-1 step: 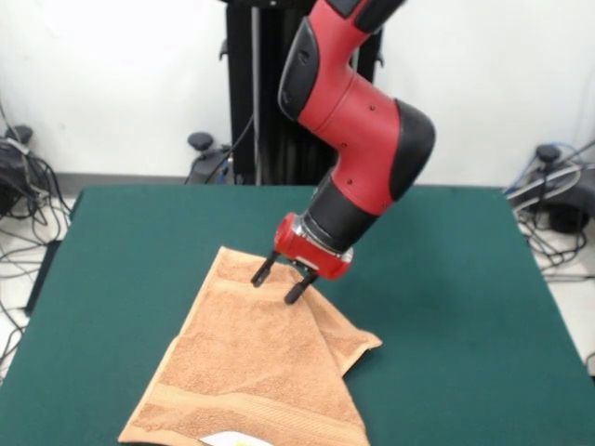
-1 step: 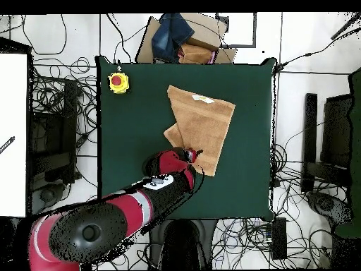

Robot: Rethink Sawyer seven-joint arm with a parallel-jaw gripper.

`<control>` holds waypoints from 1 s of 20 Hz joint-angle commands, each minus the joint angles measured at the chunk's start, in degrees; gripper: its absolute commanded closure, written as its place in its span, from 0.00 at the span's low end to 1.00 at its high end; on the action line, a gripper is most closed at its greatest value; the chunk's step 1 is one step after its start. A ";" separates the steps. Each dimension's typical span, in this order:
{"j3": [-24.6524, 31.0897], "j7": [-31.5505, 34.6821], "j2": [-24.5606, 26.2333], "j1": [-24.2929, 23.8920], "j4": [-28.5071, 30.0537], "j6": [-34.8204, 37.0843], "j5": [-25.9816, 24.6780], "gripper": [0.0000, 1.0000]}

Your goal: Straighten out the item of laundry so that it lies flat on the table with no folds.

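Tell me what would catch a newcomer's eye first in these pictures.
First, the red and black arm reaching down over the middle of the green table, its open pincer poised at the far end of the towel. Next, the tan-orange towel itself, with one side folded over. In the overhead view, a yellow box with a red button sits at a table corner.

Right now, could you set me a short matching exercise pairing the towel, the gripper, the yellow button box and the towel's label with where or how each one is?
Things:
1. towel
2. gripper
3. yellow button box
4. white label

States:
A. open, fingers just above the cloth
B. at a table corner, away from the towel
C. partly folded over itself
D. at one end of the towel

Pairs: 1-C, 2-A, 3-B, 4-D
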 commanded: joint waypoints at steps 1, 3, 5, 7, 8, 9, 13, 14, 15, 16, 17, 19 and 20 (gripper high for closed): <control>8.35 13.22 -1.65 -0.45 -4.57 2.55 3.71 0.00; 9.91 12.80 -1.90 -1.77 -4.62 1.43 2.74 0.00; 9.47 13.18 -1.38 -1.18 -5.00 1.71 3.64 0.00; 8.43 14.04 -1.19 0.23 -4.84 2.46 5.16 0.00; 8.32 14.51 -1.49 0.72 -4.37 2.52 5.64 0.00; 9.18 14.16 -3.43 0.17 -2.94 2.93 4.65 0.00; 9.92 12.40 -8.77 -0.76 0.12 6.63 2.40 0.00; 9.91 12.11 -8.81 -0.90 -0.12 7.00 2.34 0.00; 9.20 12.34 -7.72 -0.36 -0.94 6.84 2.99 0.00; 9.05 12.55 -7.33 -0.05 -1.23 6.68 3.33 0.00; 9.29 12.76 -7.52 0.09 -0.90 6.55 3.37 0.00; 9.41 13.20 -7.74 0.60 -0.63 6.76 3.71 0.00; 9.18 13.36 -7.42 0.93 -1.09 7.24 4.14 0.00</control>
